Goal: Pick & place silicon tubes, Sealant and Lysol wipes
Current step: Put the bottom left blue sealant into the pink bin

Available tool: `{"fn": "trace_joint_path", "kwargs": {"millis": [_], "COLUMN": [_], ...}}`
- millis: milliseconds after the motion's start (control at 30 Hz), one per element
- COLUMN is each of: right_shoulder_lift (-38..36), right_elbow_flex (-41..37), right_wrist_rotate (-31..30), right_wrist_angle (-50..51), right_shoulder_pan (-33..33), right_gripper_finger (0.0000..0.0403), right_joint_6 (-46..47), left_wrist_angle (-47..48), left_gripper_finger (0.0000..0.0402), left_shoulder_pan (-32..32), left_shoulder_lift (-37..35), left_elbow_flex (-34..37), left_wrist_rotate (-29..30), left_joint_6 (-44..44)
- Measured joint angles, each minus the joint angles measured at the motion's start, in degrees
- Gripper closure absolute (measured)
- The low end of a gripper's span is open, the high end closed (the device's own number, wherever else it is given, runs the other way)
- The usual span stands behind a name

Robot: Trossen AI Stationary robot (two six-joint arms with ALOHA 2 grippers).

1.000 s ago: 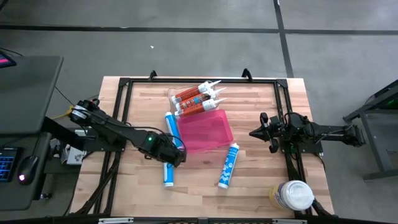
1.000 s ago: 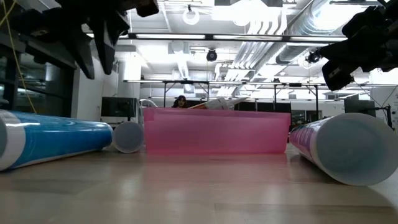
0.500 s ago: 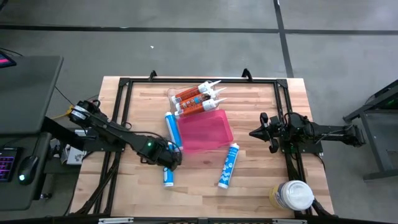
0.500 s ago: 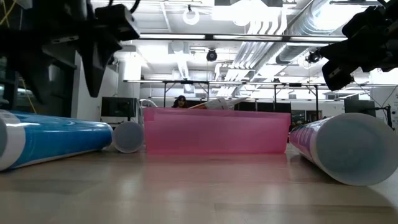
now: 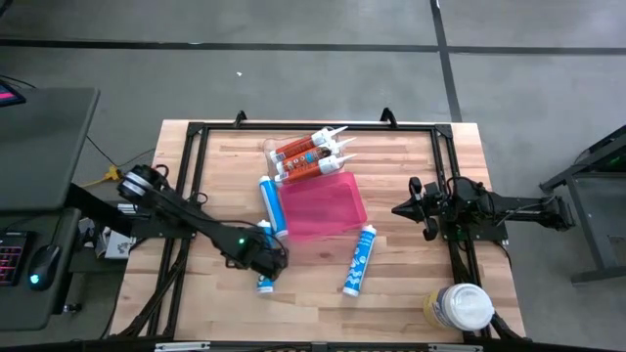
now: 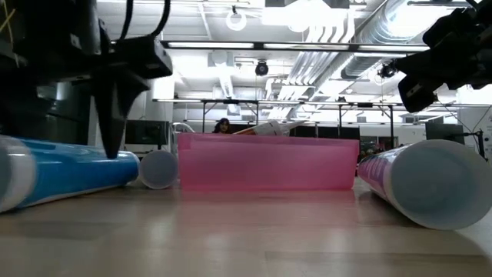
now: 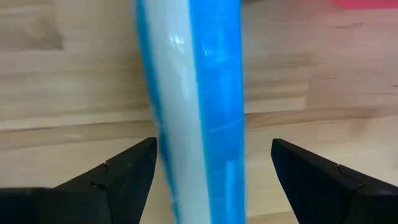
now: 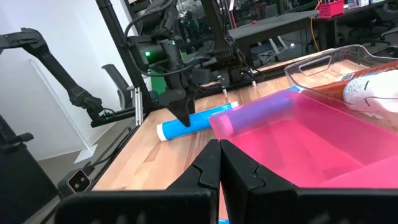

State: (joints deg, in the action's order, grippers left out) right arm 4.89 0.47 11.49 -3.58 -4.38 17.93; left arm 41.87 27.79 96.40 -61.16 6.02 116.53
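A blue-and-white silicone tube (image 7: 199,93) lies flat on the wooden table (image 5: 411,284), near the pink bin's (image 5: 323,205) near left corner. My left gripper (image 7: 211,155) stands open over this tube (image 5: 262,284), pointing down. One finger is on each side of the tube with a gap, touching nothing. My right gripper (image 5: 396,208) is shut and empty, right of the bin. The Lysol wipes (image 5: 460,306) stand upright at the near right corner.
A second blue tube (image 5: 271,200) lies against the bin's left wall and a third (image 5: 359,259) lies near the bin's near right corner. Red-labelled cartridges (image 5: 308,152) lie in a clear tray behind the bin. A black frame (image 5: 196,156) runs around the table.
My left gripper has gone a little toward the table's near edge and come down over the blue tube, so its fingers now reach to the tube's sides. The tube has stayed where it was.
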Motion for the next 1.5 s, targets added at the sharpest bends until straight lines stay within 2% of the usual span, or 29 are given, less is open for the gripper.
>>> {"fn": "trace_joint_path", "kwargs": {"millis": [267,500,600,800,1067,1267,1500], "right_shoulder_lift": [0.00,0.00,0.02,0.02,0.02,0.02,0.02], "right_elbow_flex": [0.00,0.00,0.00,0.00,0.00,0.00,0.00], "right_wrist_rotate": [0.00,0.02,-0.02,0.00,0.00,0.00,0.00], "right_wrist_angle": [-0.06,0.03,0.07,0.01,0.01,-0.04,-0.06], "right_shoulder_pan": [0.00,0.00,0.00,0.00,0.00,0.00,0.00], "right_gripper_finger": [0.0402,0.0402,0.0402,0.0402,0.0402,0.0402,0.0402], "right_joint_6": [0.00,0.00,0.00,0.00,0.00,0.00,0.00], "left_wrist_angle": [-2.80,-3.48,-3.35,-1.84,-0.74,0.63,8.10], "left_gripper_finger": [0.0092,0.0100,0.0127,0.0208,0.0207,0.0208,0.0208], "left_shoulder_pan": [-0.04,-0.17,-0.19,-0.56,-0.51,-0.23,1.31], "left_shoulder_lift": [4.45,7.91,8.17,8.33,8.49,6.48,4.19], "left_elbow_flex": [-0.04,-0.32,-0.27,-0.32,-0.27,-0.11,0.35], "left_wrist_rotate": [-4.28,-7.67,-8.24,-9.16,-9.67,-7.78,-5.85], "left_joint_6": [4.68,4.81,4.79,5.02,2.35,0.80,-1.88]}}
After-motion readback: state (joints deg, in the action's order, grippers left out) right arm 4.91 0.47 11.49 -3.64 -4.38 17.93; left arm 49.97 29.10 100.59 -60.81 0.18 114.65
